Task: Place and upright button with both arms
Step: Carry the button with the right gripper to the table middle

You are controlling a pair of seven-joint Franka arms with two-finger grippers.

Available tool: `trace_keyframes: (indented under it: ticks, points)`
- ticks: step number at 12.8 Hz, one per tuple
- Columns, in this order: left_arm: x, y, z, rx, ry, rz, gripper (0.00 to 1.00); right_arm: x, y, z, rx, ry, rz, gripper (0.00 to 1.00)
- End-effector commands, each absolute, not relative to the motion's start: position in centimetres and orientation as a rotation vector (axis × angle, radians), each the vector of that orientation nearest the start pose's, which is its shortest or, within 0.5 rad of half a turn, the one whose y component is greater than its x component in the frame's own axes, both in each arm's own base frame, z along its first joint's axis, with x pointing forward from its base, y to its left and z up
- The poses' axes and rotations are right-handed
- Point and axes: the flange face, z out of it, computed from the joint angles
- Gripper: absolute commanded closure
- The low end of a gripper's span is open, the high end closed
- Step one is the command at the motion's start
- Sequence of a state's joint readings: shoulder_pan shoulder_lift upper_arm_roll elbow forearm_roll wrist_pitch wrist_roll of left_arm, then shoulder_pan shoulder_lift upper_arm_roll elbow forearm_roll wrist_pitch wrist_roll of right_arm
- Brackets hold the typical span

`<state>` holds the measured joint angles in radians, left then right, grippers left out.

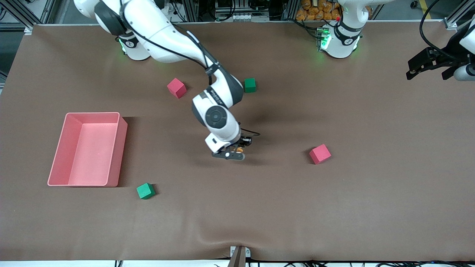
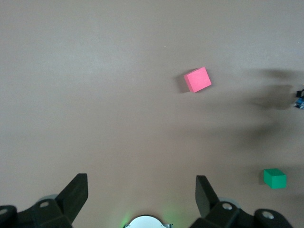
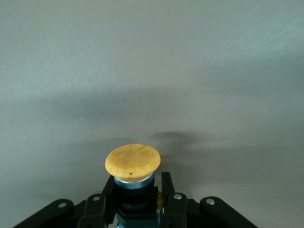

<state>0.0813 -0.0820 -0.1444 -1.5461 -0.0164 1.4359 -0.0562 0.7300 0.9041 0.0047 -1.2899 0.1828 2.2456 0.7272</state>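
Observation:
The button [image 3: 132, 162] has a round orange cap on a black body, and in the right wrist view my right gripper [image 3: 137, 192] is shut on that body with the cap pointing away from the wrist. In the front view the right arm reaches from its base to the middle of the table. There my right gripper [image 1: 236, 149] holds the button [image 1: 240, 150] low over the brown cloth. My left gripper [image 1: 411, 69] waits high over the left arm's end of the table. Its fingers [image 2: 76, 194] stand wide apart around nothing, so my left gripper [image 2: 140, 194] is open.
A pink bin [image 1: 88, 149] stands toward the right arm's end. Loose foam cubes lie around: a red cube [image 1: 176, 88] and a green cube [image 1: 250, 85] near the bases, another red cube [image 1: 320, 154] beside the held button, another green cube [image 1: 145, 191] near the bin.

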Motion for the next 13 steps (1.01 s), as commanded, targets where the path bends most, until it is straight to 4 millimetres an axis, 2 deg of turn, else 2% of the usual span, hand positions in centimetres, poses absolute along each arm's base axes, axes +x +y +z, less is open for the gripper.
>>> trace_keyframes:
  ticks: [1,5,6,7,8,9,11,12,13]
  points:
    - [51.3,-3.7,67.2,-3.137,0.032,0.049,0.0,54.6,52.8,19.0,-3.033,0.072,0.061,1.0]
    - [51.5,-4.0,66.7,-3.137,0.039,0.064,0.0,53.5,53.6,17.6,-3.052,0.037,0.069,1.0]
    - [51.6,-3.9,66.6,-3.134,0.036,0.066,0.0,53.5,53.4,17.5,-3.055,0.04,0.071,0.71]
    - [51.6,-3.9,66.6,-3.134,0.039,0.066,0.0,53.6,53.4,17.5,-3.057,0.041,0.065,0.01]
    - [51.6,-3.9,66.7,-3.136,0.039,0.063,0.0,54.3,52.9,18.1,-3.05,0.056,0.058,0.0]
    - [51.7,-3.9,66.5,-3.136,0.039,0.068,0.0,55.4,52.4,19.9,-3.036,0.077,0.039,0.0]
    - [51.9,-4.0,66.1,-3.135,0.041,0.078,0.0,58.2,50.0,25.1,-2.99,0.151,0.004,0.0]
    - [52.0,-4.1,66.1,-3.135,0.044,0.08,0.0,59.3,48.2,26.9,-2.998,0.183,0.03,0.0]
    - [52.1,-4.2,65.8,-3.135,0.046,0.087,0.0,61.1,46.4,30.5,-2.98,0.22,0.031,0.0]
